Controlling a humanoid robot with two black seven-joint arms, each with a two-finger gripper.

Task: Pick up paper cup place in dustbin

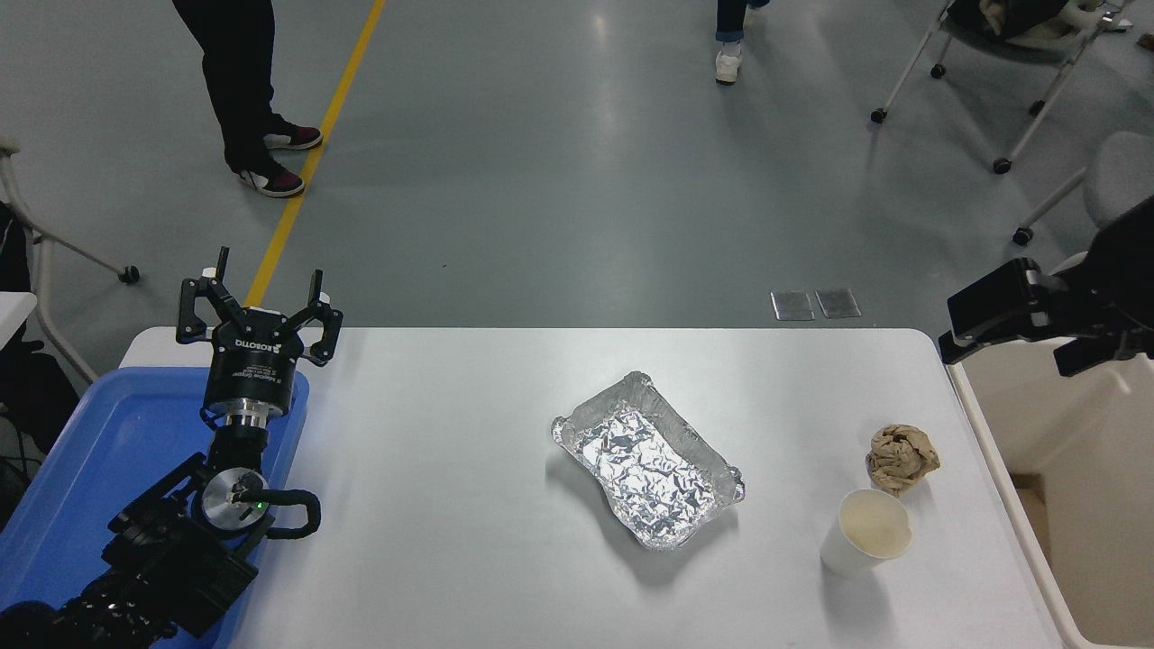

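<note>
Paper cup (866,532) upright on white tabletop (451,505), near R front corner, open mouth up, nothing touching it. Crumpled brown paper ball (902,459) just behind cup, apart from it. Foil tray (647,458) mid-tabletop, well L of cup. Dustbin (1001,469) off tabletop's R edge, beige, only partly in view. R pincer (987,309) at R edge, above dustbin's far corner, well apart from cup; fingers spread. L pincer (260,302) parked lower L over blue tray (90,451), fingers spread, holding nothing.
</note>
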